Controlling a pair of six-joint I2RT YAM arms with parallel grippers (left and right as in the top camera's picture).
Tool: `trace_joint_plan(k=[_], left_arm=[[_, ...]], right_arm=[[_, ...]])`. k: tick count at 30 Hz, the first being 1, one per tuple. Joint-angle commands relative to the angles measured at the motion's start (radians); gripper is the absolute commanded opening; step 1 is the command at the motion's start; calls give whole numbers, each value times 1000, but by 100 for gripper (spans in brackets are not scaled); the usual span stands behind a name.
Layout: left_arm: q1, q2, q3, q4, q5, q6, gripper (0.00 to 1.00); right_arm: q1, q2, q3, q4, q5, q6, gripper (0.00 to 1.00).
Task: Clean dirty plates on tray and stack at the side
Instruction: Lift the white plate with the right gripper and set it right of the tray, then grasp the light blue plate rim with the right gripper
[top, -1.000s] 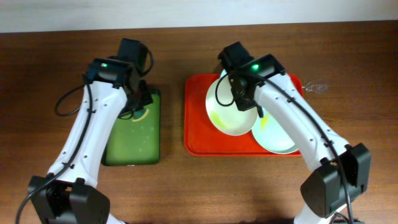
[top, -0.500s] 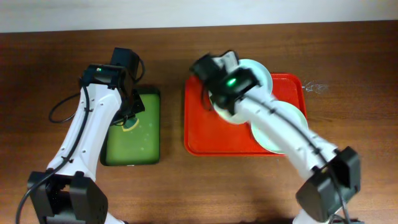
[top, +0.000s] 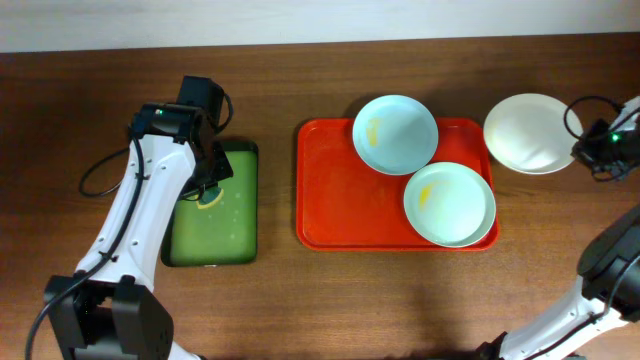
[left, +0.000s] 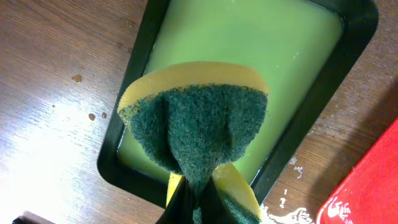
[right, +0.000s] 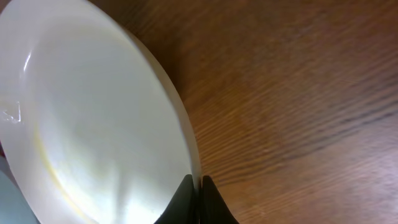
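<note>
The red tray (top: 340, 200) holds two pale-mint plates with yellow smears: one at its back edge (top: 395, 133) and one at its right front (top: 449, 203). A third white plate (top: 525, 132) is over the bare table right of the tray. My right gripper (top: 580, 148) is shut on its right rim; the wrist view shows the fingers (right: 199, 186) pinching the rim of the plate (right: 93, 124). My left gripper (top: 207, 185) is shut on a yellow and green sponge (left: 196, 127) above the dark green tray (top: 212, 215).
The dark green tray (left: 311, 112) has a bare green floor with a few drops on it. White foam specks lie on the wood between the two trays (left: 292, 211). A faint smear marks the table behind the tray's right corner (top: 507, 140).
My right arm has swung from over the red tray to the far right, carrying one plate off the tray to the table beside it. The left arm has barely moved.
</note>
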Motion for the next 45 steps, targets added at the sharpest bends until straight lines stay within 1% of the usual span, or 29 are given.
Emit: trace_joint_plan(k=[1,4,5,6,7,8,10,11,13,14,15,16,19,21,24,25,26,27,28,30,34,35,36,37,38,40,41,43,45], left_arm=[[3,-9,-1,2,-14,16,0],[3,-9,-1,6,-14,16,0],[3,-9,-1,6,-14,16,0],[3,-9,-1,5,-14,16,0],[3,-9,-1,6,-14,16,0],[3,-9,-1,6,-14,16,0],[3,-9,-1,11,-14,16,0],[3,-9,-1,18,-14,16,0],[3,-9,-1,32,-13,16,0],[3,-9,-2,40,-6,16,0],[3,-9,-1,40,-6,16,0],[3,-9,-1,40,-7,16,0],[3,-9,-1,40,-7,16,0],[2,-9,-1,40,-7,16,0],[3,-9,-1,40,-7,16,0],[2,-9,-2,40,-7,16,0],[2,-9,-1,40,-7,16,0],[2,-8,-1,40,-7,16,0],[3,-9,-2,40,-7,16,0],[3,-8,-1,40,-7,16,0],[2,-8,-2,41,-7,16,0],[2,-8,-2,44,-7,16,0],[2,-8,-2,45,-6,16,0],[2,-6,-2,45,-6,16,0],[2,-4,-2,45,-6,16,0],[2,-4,-2,55,2,16,0],[2,-4,-3,63,38,20,0],[-7,-3,-9,121,199,134,0],[-49,-2,-41,184,278,135,0]], right_arm=[[-21,40,-3,10,56,11,4],[-18,72,-3,4,106,11,5],[-18,83,-3,-2,161,11,6],[-18,88,-3,-8,187,11,24],[-18,87,-1,-11,184,10,46],[-17,87,20,-32,179,10,59],[4,73,113,-101,166,5,63],[35,58,150,-109,89,-22,63],[144,43,172,-82,-169,-85,65],[239,48,167,-64,-177,-108,67],[314,50,156,-48,-124,-110,71],[417,52,141,-30,-6,-109,75],[591,97,137,6,147,-109,77],[641,133,137,30,154,-109,77],[650,187,136,27,176,-106,77],[650,210,135,24,176,-106,75],[651,228,135,20,166,-106,64],[651,233,133,16,156,-106,47],[651,233,132,12,155,-105,39],[651,233,130,1,123,-106,36],[651,233,80,10,121,-106,26],[651,233,69,9,118,-106,21],[651,233,69,10,92,-106,19],[651,233,69,18,51,-106,14],[653,233,69,21,15,-106,6],[672,233,69,12,-40,-108,4],[687,233,69,0,-74,-126,4],[738,233,69,-39,-87,-137,4],[791,233,69,-73,-86,-137,5]])
